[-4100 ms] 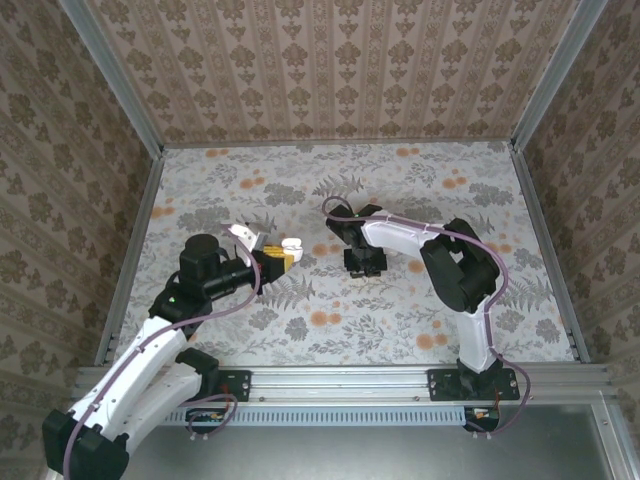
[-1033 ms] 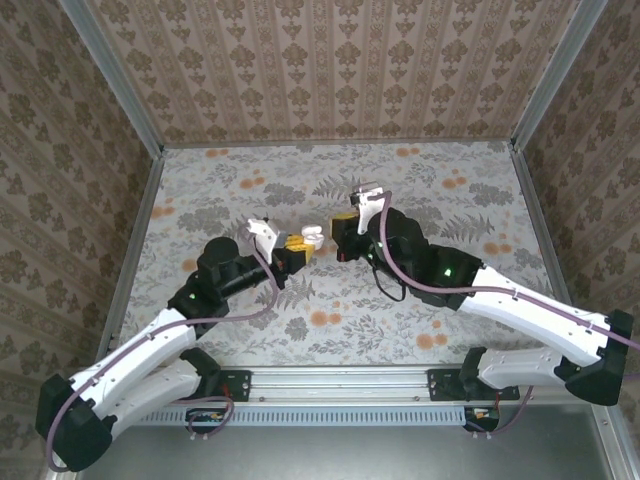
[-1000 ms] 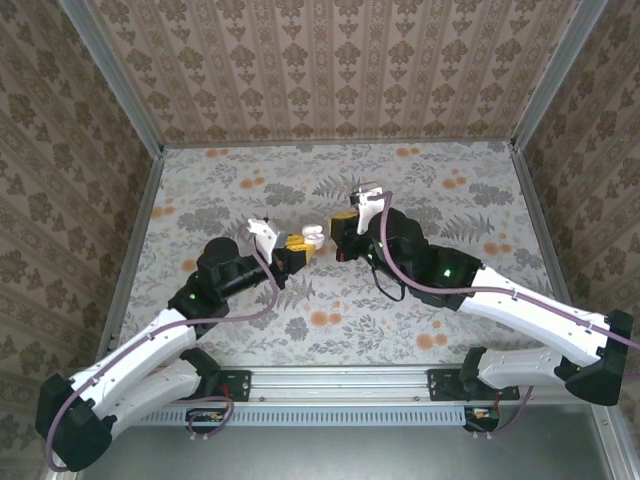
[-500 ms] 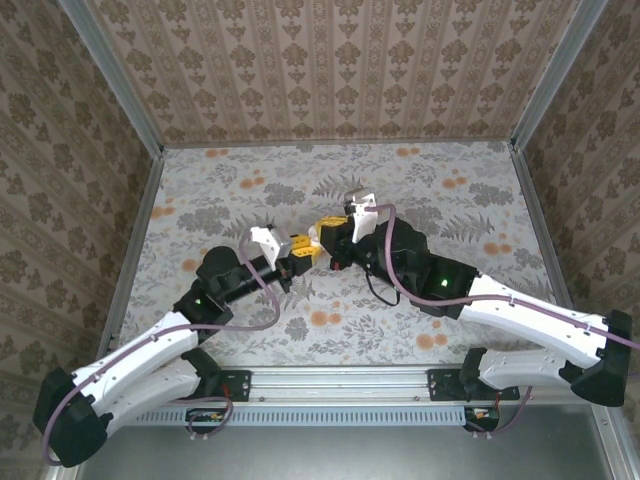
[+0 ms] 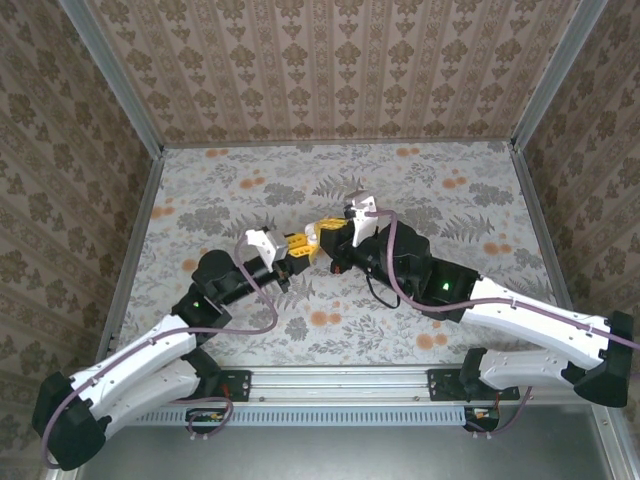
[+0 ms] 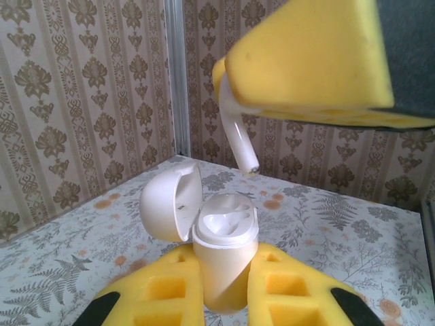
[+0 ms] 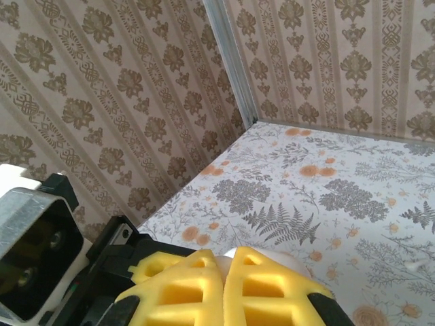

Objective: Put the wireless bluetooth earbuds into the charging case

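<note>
Left end effector (image 6: 221, 299) clenched on the charging case (image 6: 224, 261), upright over the table (image 5: 480, 200), hinged lid (image 6: 170, 204) swung open; right end effector (image 5: 324, 234) clamped on a white earbud (image 6: 238, 132), stem pointing down, just above the case's open wells, not touching. Yellow pads (image 6: 306, 61) of both tip to tip near the table's middle.

No legible text, labels, brands, numbers or signs anywhere.
</note>
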Motion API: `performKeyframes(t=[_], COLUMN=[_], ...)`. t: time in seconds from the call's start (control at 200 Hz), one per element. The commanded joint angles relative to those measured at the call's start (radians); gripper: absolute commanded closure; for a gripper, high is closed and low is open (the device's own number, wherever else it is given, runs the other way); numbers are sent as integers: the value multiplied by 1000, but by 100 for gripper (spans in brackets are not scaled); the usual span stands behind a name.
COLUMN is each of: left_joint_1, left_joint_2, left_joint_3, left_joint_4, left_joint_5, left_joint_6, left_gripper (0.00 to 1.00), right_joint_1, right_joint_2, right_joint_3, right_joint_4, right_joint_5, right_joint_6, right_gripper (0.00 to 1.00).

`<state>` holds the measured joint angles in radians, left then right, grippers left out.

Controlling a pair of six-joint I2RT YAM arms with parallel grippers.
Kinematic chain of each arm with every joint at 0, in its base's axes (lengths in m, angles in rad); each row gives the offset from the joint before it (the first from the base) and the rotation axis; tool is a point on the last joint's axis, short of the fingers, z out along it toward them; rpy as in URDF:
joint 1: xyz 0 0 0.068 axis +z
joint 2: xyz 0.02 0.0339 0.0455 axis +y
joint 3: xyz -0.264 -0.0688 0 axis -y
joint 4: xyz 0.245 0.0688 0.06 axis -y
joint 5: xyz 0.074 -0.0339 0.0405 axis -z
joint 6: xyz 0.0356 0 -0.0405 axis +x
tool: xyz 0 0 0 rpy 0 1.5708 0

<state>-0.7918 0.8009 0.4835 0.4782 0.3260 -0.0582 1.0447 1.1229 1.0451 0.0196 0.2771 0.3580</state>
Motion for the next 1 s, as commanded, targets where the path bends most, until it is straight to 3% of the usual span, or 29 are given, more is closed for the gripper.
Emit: performKeyframes(t=[0.0,0.995], left_joint_1=[-8,-13], left_joint_2=[-20,-17], left_joint_3=[-10,3], left_joint_4=[39,29], left_joint_5=[-12,-24], left_joint_6=[15,11], left_gripper=[100,100], right_joint_1=[6,6], right_joint_2=[-6,12], right_joint_3=[-10,-39], right_joint_4=[11,-21], right_joint_5=[23,49], right_joint_6=[-22,-46], right_gripper=[98,97])
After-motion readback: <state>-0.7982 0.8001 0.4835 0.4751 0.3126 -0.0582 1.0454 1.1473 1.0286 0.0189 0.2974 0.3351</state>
